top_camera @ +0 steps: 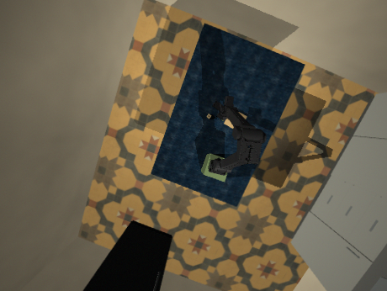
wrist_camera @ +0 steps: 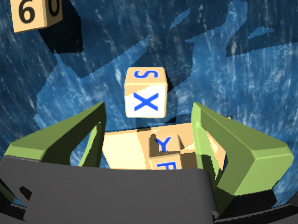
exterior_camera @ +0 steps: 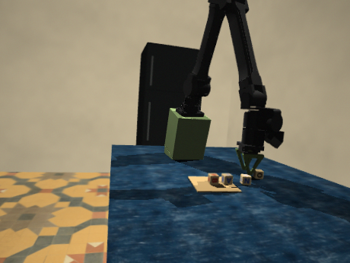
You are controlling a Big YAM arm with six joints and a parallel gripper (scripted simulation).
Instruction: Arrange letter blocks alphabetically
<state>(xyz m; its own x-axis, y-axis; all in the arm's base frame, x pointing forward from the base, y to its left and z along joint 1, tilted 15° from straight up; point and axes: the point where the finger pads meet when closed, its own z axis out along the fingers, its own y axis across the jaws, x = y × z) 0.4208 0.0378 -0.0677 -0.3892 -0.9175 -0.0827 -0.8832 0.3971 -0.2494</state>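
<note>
Roughly midway, I would say, judging by how things lie. Two small cream cubes, a red-lettered block and a blue-lettered block, sit on the flat tan square mat, which lies on the dark blue mottled tabletop. Two more cubes stand off the mat on its right side: a pale block marked in blue just beside the mat edge, and a tan block with dark marks a little beyond it.

Above the gap between those two hangs the black arm's green-fingered tool, its jaws parted and gripping nothing; no block sits between the fingers.

From the wrist view the writing is clearer. The pale block shows a blue X on the face toward the camera and what looks like an S on the adjoining face. The tan block reads 6 and 0 on two faces, so I take it for the one that must stay off the mat. Below the tool, a Y shows on a block on the mat.

What is left, I judge: bring the third lettered block onto the mat, order and straighten the row, then withdraw.
</note>
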